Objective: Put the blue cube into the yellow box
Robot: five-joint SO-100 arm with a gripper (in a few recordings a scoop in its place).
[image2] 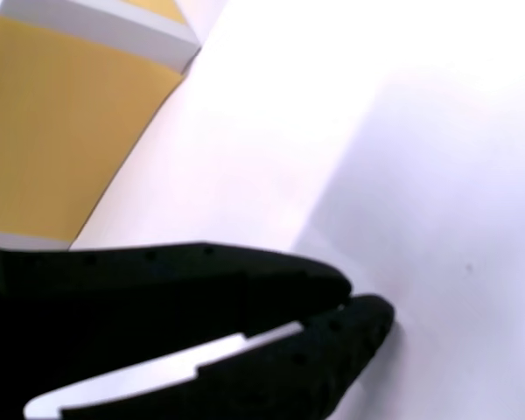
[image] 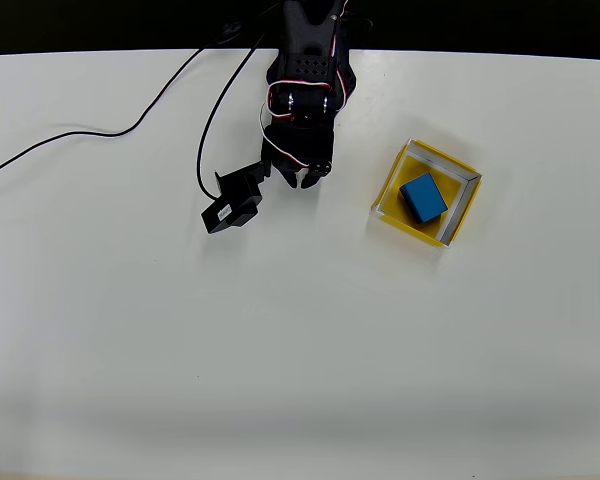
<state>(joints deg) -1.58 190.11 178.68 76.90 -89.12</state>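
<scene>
In the overhead view the blue cube [image: 423, 197] rests inside the yellow box [image: 392, 205], a shallow tray with pale walls right of centre. My black gripper [image: 307, 178] hangs over the bare table to the left of the box, well apart from it. In the wrist view the gripper [image2: 354, 303] is shut: its fingertips meet, with only a thin sliver of table showing further back between the fingers, and nothing is held. The yellow side of the box [image2: 61, 131] is in the upper left of that view.
The arm's base [image: 310, 60] stands at the table's far edge, top centre. A black camera module [image: 230, 205] juts out left of the gripper. A black cable [image: 130, 128] runs across the upper left of the white table [image: 280, 350].
</scene>
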